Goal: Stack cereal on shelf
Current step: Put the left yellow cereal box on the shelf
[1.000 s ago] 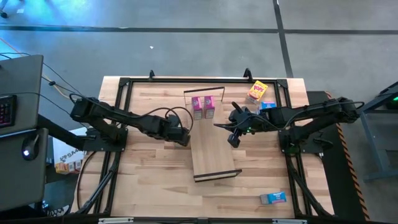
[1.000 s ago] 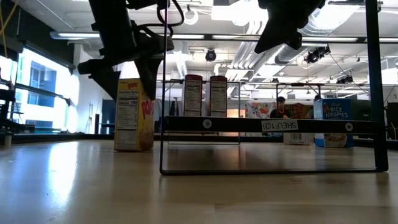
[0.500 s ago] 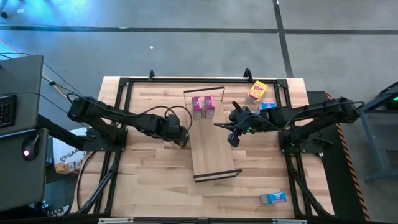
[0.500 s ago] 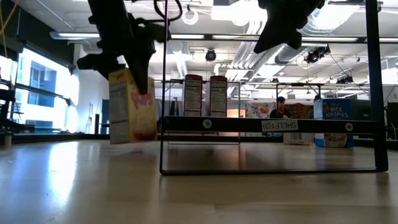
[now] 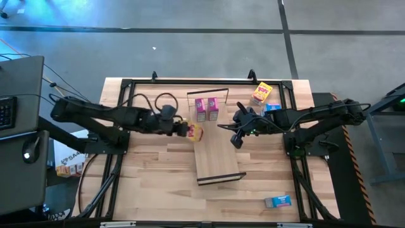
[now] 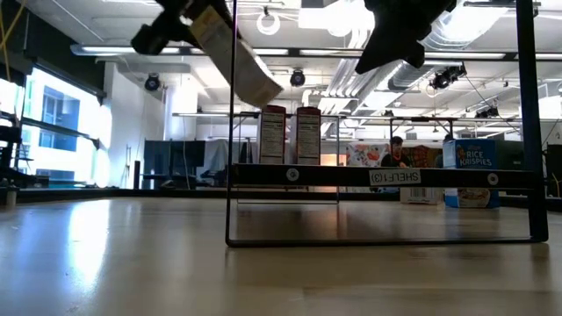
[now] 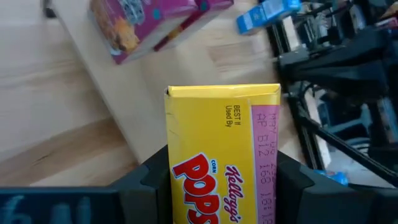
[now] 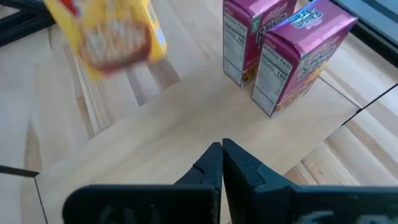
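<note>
Lifted off the table since a second ago, the yellow cereal box [image 5: 193, 132] hangs tilted in my left gripper [image 5: 181, 130], jaws pinching it beside the shelf [image 5: 215, 149]. Right gripper [image 5: 238, 140] waits pressed together. If swung lower, it could topple the pink boxes [image 5: 207, 108].

a person [image 6: 397, 151] in the room beyond; a keyboard [image 5: 7, 112] beside the table.

Left tool [image 5: 182, 130] clamped and raised; right tool [image 5: 236, 140] closed, hovering.
</note>
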Robot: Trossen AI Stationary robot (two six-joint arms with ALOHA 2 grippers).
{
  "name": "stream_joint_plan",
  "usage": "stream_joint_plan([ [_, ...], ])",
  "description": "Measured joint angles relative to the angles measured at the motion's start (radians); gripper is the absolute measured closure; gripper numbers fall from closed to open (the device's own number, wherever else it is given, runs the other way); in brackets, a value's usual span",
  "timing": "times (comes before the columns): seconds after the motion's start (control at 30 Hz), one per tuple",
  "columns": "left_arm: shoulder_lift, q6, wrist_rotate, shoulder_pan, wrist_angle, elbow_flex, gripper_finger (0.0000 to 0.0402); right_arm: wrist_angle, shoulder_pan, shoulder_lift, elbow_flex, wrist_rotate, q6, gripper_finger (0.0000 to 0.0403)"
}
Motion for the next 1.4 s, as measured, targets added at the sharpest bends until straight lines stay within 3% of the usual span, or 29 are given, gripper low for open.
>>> stream_joint_plan([
  [0.3, 0.190, -0.040, -0.063, 0.027, 0.059, -0.002, 0.0242, 0.006, 0.000, 0.000, 0.000, 0.012, 0.039, 0.0402],
  [0.47, 0.230, 0.046, -0.070, 0.027, 0.104, -0.001, 0.0236, 0.025, 0.000, 0.000, 0.000, 0.021, 0.042, 0.0402],
  [1.13, 0.248, 0.109, -0.073, 0.014, 0.125, -0.002, 0.0161, 0.046, 0.000, 0.000, 0.000, 0.041, 0.042, 0.0402],
  [1.4, 0.248, 0.133, -0.059, 0.014, 0.221, -0.002, 0.0147, 0.046, 0.000, 0.000, 0.000, 0.042, 0.042, 0.0402],
])
